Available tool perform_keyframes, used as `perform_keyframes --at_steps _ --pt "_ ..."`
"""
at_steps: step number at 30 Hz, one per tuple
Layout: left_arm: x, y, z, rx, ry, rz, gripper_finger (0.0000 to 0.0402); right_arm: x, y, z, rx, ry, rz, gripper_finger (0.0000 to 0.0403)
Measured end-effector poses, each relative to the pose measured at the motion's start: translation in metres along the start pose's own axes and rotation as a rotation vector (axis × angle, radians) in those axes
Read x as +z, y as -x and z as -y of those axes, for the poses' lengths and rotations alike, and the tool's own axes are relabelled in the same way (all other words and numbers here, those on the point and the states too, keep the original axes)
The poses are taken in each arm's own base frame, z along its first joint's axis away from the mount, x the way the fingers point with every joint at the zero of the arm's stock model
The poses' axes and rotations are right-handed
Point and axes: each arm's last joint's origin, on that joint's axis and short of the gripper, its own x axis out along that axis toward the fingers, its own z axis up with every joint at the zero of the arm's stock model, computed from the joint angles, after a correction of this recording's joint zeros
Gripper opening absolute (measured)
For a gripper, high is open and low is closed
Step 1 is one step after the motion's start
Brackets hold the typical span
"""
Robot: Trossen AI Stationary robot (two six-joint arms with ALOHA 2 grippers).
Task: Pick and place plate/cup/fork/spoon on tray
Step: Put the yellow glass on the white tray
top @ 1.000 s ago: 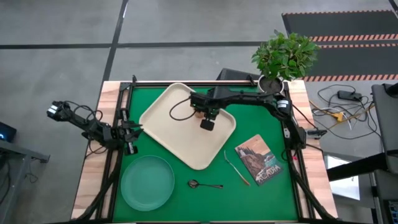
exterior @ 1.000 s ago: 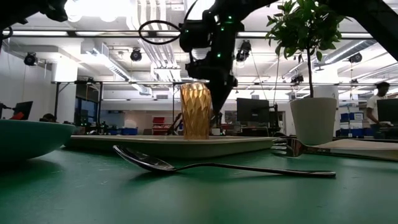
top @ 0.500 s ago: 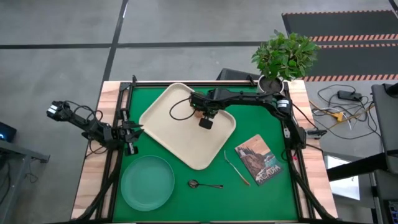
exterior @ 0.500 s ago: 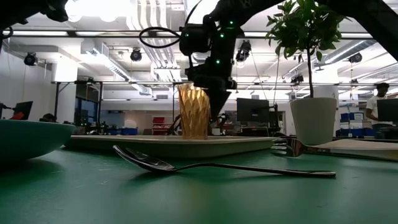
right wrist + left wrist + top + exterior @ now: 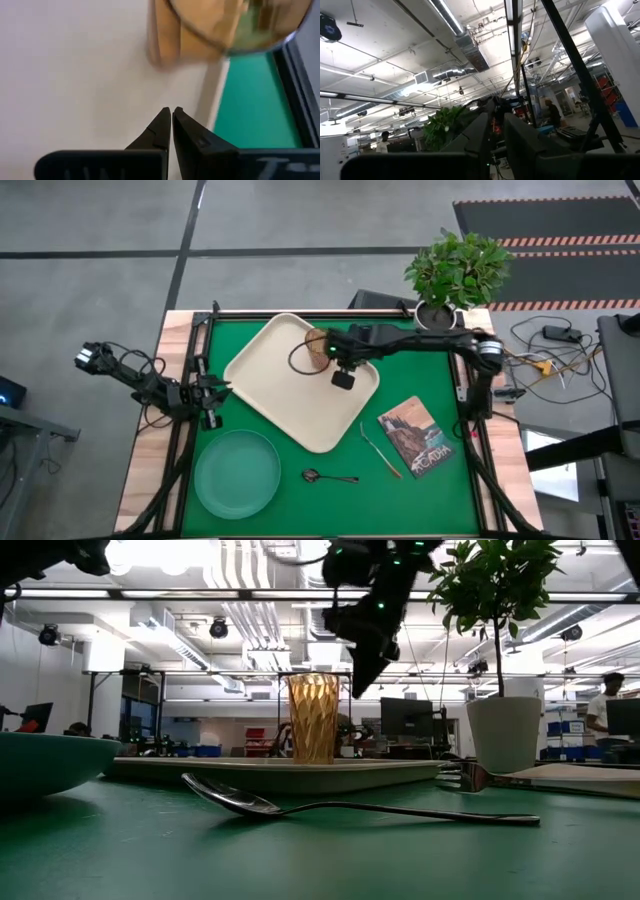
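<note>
Amber cup [image 5: 313, 718] stands upright on the cream tray [image 5: 265, 385], in the tray's far part toward the plant; the right hand [image 5: 343, 378] hangs above the tray just beside the cup, apart from it, gripping nothing; in the right wrist view its fingers [image 5: 161, 128] are pressed together, tips nearly meeting, the cup's rim [image 5: 235, 22] ahead of them. Cup placed, by the look of it; three items left on the green surface [image 5: 290, 455]. Teal plate [image 5: 237, 472] sits at the near left, well apart from the tray; dark spoon [image 5: 329, 476] lies just off the tray's near corner; fork [image 5: 379, 450] rests between tray and book [image 5: 420, 436]. Doing this well likely means lifting straight clear of the cup so no finger clips it, then parting the fingers before the next thin handle. Left hand [image 5: 212, 402] waits at the surface's left edge; its fingers [image 5: 479, 137] look close together, holding nothing.
</note>
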Motion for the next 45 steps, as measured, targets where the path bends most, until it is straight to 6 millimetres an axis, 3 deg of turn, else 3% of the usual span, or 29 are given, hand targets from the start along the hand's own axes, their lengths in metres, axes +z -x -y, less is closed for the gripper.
perform_keyframes --at_steps 5,10,15,31,45 --pt "0.000 0.000 0.000 0.000 0.000 0.000 0.0044 -0.031 -0.006 -0.001 0.009 -0.030 0.222 0.0009" --pt "0.000 0.000 0.000 -0.001 -0.002 -0.001 0.0045 -0.061 -0.032 -0.004 0.015 -0.064 0.361 0.0009" --pt "0.000 0.000 0.000 0.000 -0.002 0.000 0.0045 -0.074 -0.058 -0.008 0.004 -0.077 0.425 0.0009" --pt "0.000 0.000 0.000 0.001 -0.002 0.001 0.0045 -0.068 -0.102 -0.013 -0.120 -0.059 0.508 0.0009" --pt "0.000 0.000 0.000 0.002 -0.002 0.002 0.0045 -0.047 -0.115 -0.016 -0.137 -0.008 0.530 0.0009"
